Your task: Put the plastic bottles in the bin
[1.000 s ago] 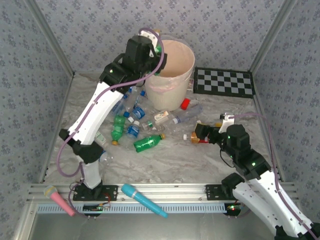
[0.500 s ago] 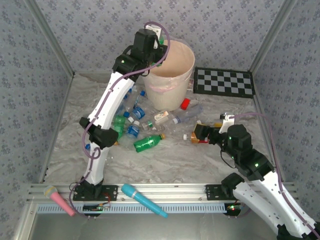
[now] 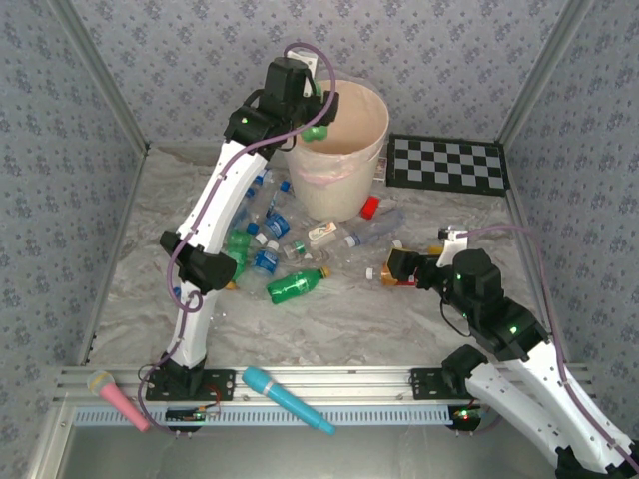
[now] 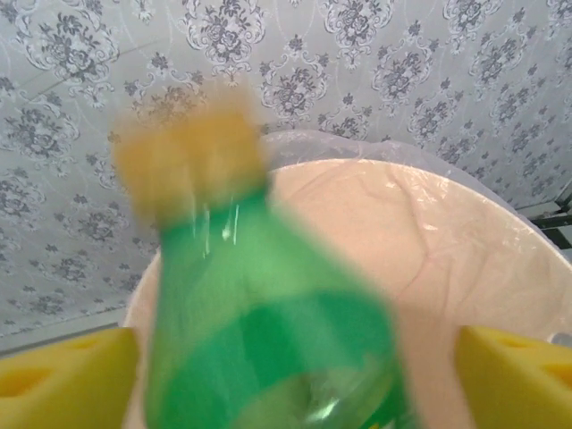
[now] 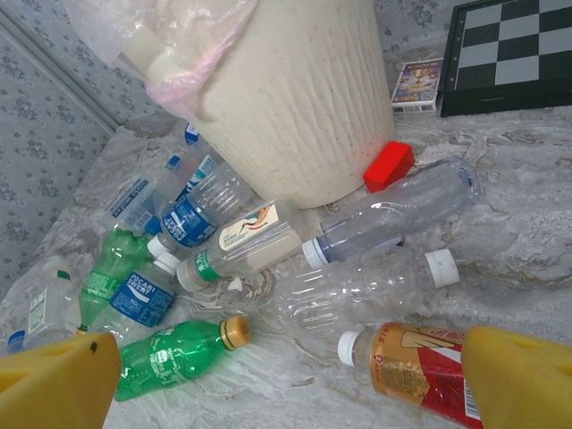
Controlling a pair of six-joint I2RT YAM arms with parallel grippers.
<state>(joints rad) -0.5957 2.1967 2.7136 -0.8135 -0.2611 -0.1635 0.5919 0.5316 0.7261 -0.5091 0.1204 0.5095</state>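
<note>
The pale peach bin [image 3: 371,108] stands at the back of the table. My left gripper [image 3: 306,98] hangs over its near-left rim, open, its yellow fingers [image 4: 67,380] wide apart. A green bottle with a yellow cap [image 4: 268,331] is blurred between them, touching neither, above the bin's inside [image 4: 438,259]; it shows just below the gripper [image 3: 317,131]. Several plastic bottles [image 3: 262,235] lie left of and in front of the bin. My right gripper [image 5: 288,380] is open above a red-and-orange labelled bottle [image 5: 420,366], a clear bottle [image 5: 357,290] and a green bottle [image 5: 170,362].
A small red block [image 3: 369,207] lies against the bin's base. A checkerboard [image 3: 447,165] lies at the back right with a card box [image 5: 418,82] beside it. A blue wand [image 3: 288,399] and a pink wand [image 3: 118,399] rest on the front rail.
My left arm carried the green bottle across and slightly down over the bin's rim, then the gripper opened and let it go; it now drops blurred. My right arm has not moved.
</note>
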